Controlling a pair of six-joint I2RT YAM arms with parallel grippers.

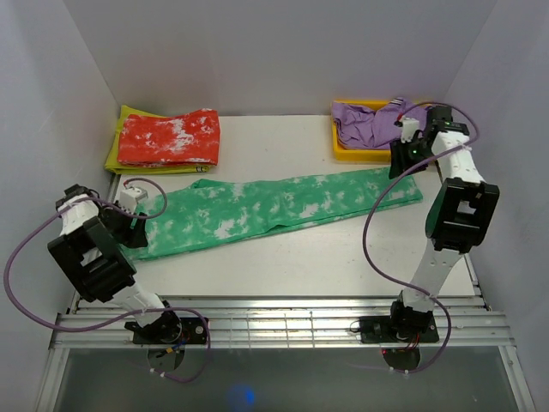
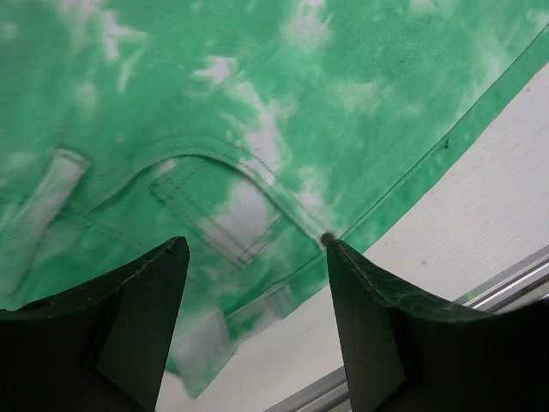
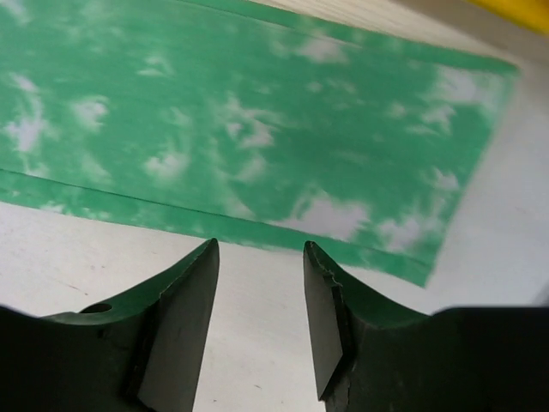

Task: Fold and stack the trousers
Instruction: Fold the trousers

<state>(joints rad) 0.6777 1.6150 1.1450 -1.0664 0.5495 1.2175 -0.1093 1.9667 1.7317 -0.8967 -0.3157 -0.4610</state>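
One pair of trousers (image 1: 274, 210) lies flat across the middle of the tabletop (image 1: 343, 257). Its waist end is below the left fingers (image 2: 146, 318) at frame left and its hem end below the right fingers (image 3: 189, 300) at upper right. Both pairs of fingers are open and empty. Behind lie one red-and-white garment (image 1: 169, 137) and one purple garment (image 1: 369, 123).

The place looks like a robotics laboratory test cell: a white table (image 1: 343, 257) closed in by plain white panel walls (image 1: 283, 51), with the left arm (image 1: 90, 249) and the right arm (image 1: 459, 210) bolted on aluminium rails (image 1: 283, 322) and trailing loose purple cables (image 1: 366, 233).
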